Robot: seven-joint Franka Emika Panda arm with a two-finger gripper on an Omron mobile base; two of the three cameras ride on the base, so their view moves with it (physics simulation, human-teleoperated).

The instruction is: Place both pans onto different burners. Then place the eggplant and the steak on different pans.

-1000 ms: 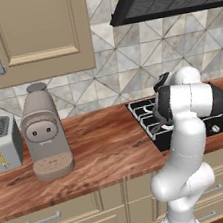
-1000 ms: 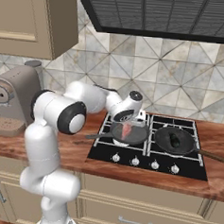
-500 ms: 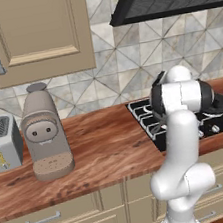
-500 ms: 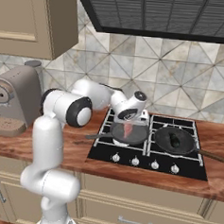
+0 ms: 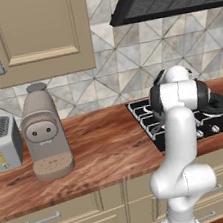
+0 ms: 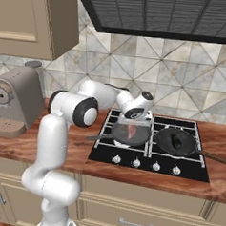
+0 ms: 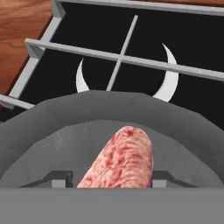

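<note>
We are looking over the arm at a black cooktop [image 6: 150, 158] set into a wooden counter [image 6: 83, 153]. In the right base view the gripper [image 6: 133, 120] is hanging just above the grey pan [image 6: 127, 135], which is sitting on the front-left burner. The steak [image 6: 131, 131] is lying in that pan, right under the fingers. In the hand view the steak [image 7: 120, 159] is running up from 6 o'clock toward the centre, between the two finger tips at the lower edge; each tip is standing a little clear of the meat, so we are reading the jaws as parted, though whether they are touching it we cannot tell. Beyond the pan rim, at 12 o'clock, a silver-ringed burner [image 7: 168, 83] is showing under the grate.

The darker pan [image 6: 176, 142] is resting on the front-right burner, at 3 o'clock from the grey one, with the eggplant [image 6: 176, 141] inside it.

On the coffee machine [image 5: 46, 138], the toaster [image 5: 4, 142] and the silver knobs [image 6: 136, 163] we are finding no readable writing.
</note>
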